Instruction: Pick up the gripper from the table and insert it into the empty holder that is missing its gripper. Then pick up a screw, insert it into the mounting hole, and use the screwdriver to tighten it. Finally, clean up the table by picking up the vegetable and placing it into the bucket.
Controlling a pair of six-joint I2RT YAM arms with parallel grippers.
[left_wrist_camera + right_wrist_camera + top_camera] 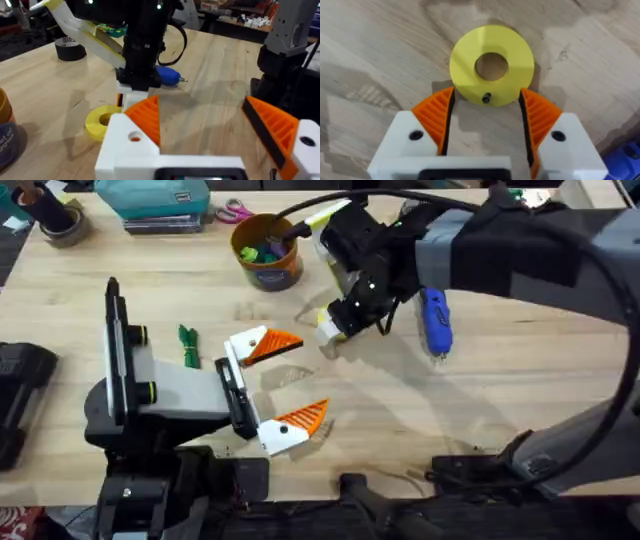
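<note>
The item in hand for this step is the screw, a small dark fastener standing on the near rim of the flat yellow disc, which lies on the table ahead of the left arm's claw. Treat the screw as rigid, very light and smooth: it will roll or tip if nudged and can slip from ribbed pads. Grip it across the shank or head with both pads square to it, and avoid pressing on the disc, which may slide on the wood. The right arm reaches across the middle from the lower right, with its wrist pitched steeply down over the disc. The right gripper is spread about as wide as the whole disc, its orange pads straddling the screw on either side; it appears to hold nothing, though contact at the pad tips is hard to judge. The left gripper lies low over the table, level and pointing toward the disc, its fingers wide apart and empty between them. The orange gripper wedge already sits in the white holder, whose mounting hole looks unfilled. The blue screwdriver lies on the table just beyond the right wrist. The green vegetable rests beside the left arm, well apart from the bucket at the far side.
</note>
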